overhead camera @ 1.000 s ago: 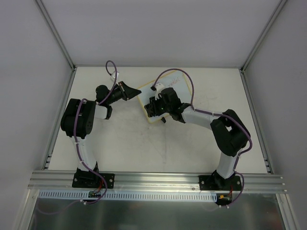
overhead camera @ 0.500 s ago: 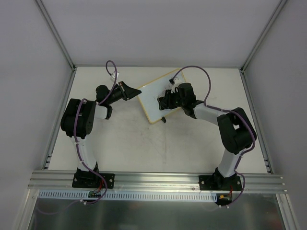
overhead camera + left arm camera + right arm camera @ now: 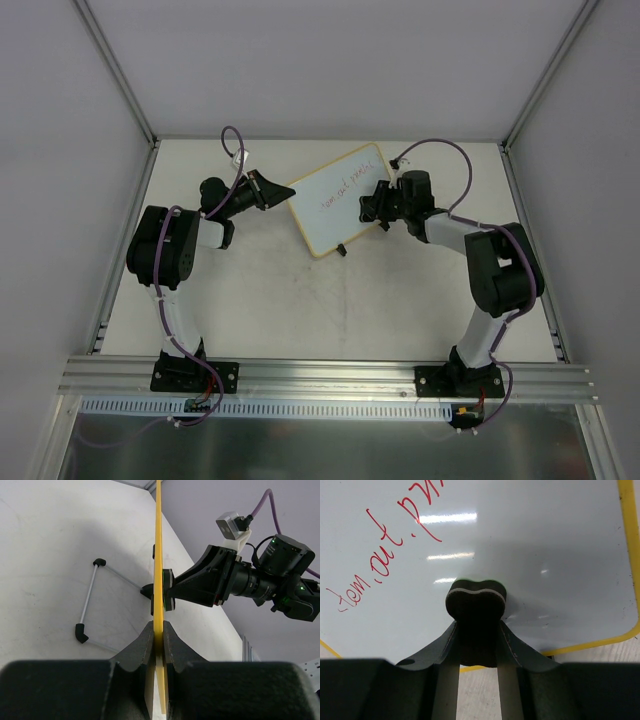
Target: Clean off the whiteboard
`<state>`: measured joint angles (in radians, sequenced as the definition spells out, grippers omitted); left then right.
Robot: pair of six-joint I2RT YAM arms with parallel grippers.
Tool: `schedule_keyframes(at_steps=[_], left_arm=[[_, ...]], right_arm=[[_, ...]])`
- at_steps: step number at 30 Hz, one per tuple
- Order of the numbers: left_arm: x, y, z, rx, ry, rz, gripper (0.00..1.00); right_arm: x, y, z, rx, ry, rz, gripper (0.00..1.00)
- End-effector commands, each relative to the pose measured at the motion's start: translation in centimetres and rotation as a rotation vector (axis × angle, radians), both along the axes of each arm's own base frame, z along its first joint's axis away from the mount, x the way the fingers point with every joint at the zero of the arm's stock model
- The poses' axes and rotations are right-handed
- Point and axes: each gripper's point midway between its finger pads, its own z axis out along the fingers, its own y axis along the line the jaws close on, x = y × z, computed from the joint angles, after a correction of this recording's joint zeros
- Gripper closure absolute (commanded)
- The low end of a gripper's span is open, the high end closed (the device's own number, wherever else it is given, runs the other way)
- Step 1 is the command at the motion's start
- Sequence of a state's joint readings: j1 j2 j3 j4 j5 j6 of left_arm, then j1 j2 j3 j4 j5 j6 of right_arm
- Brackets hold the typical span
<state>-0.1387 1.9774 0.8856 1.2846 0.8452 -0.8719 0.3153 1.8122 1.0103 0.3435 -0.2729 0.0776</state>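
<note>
The whiteboard (image 3: 335,200) lies tilted at the table's back centre, yellow-framed, with red handwriting across it. My left gripper (image 3: 272,190) is shut on its left edge; the left wrist view shows the yellow frame (image 3: 158,580) edge-on between the jaws (image 3: 158,630). My right gripper (image 3: 378,203) is shut on the black eraser (image 3: 475,610) and holds it against the board's right part. In the right wrist view the red writing (image 3: 380,545) is up and left of the eraser, and the board (image 3: 545,555) around it is clean.
A black clip foot (image 3: 342,248) sticks out under the board's near edge. A thin wire stand with black tips (image 3: 87,597) shows behind the board. Metal frame posts and grey walls enclose the table (image 3: 250,300); an aluminium rail (image 3: 320,375) runs along the near edge.
My right gripper has swept with the eraser from the board's lower left to its right side, uncovering the red writing. The left gripper and board have stayed put.
</note>
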Motion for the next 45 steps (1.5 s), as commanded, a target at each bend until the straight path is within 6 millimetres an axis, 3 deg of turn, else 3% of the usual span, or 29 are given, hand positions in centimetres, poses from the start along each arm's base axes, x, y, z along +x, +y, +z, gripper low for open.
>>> schedule_keyframes(at_steps=[1, 6, 12, 20, 29, 36, 41, 45], left_arm=[[-1.2, -1.1, 2.2, 0.016, -0.148, -0.084, 1.0], [-1.2, -1.1, 2.3, 0.014, -0.147, -0.084, 1.0], [-1.2, -1.1, 2.3, 0.015, -0.147, -0.083, 1.0], [-1.2, -1.1, 2.3, 0.014, -0.147, -0.083, 1.0], [-1.3, -1.1, 2.3, 0.014, -0.149, -0.084, 1.0], [-1.3, -1.1, 2.3, 0.015, -0.152, -0.086, 1.0], [-1.3, -1.1, 2.4, 0.015, -0.152, -0.087, 1.0], [-1.3, -1.1, 2.4, 0.014, -0.149, -0.091, 1.0]], right_arm=[[0.0, -3.4, -3.6, -0.173, 0.06, -0.127, 1.0], [-0.3, -0.6, -2.4, -0.25, 0.014, -0.058, 1.0], [-2.5, 5.7, -1.2, -0.28, -0.036, 0.071, 1.0], [-5.7, 12.6, 0.6, -0.199, -0.062, 0.228, 1.0], [-8.0, 17.9, 1.5, -0.131, -0.071, 0.365, 1.0], [-7.5, 17.5, 1.5, -0.159, -0.075, 0.344, 1.0], [-5.5, 14.9, 1.4, -0.18, -0.047, 0.268, 1.0], [-4.1, 11.7, 0.8, -0.173, 0.0, 0.193, 1.0]])
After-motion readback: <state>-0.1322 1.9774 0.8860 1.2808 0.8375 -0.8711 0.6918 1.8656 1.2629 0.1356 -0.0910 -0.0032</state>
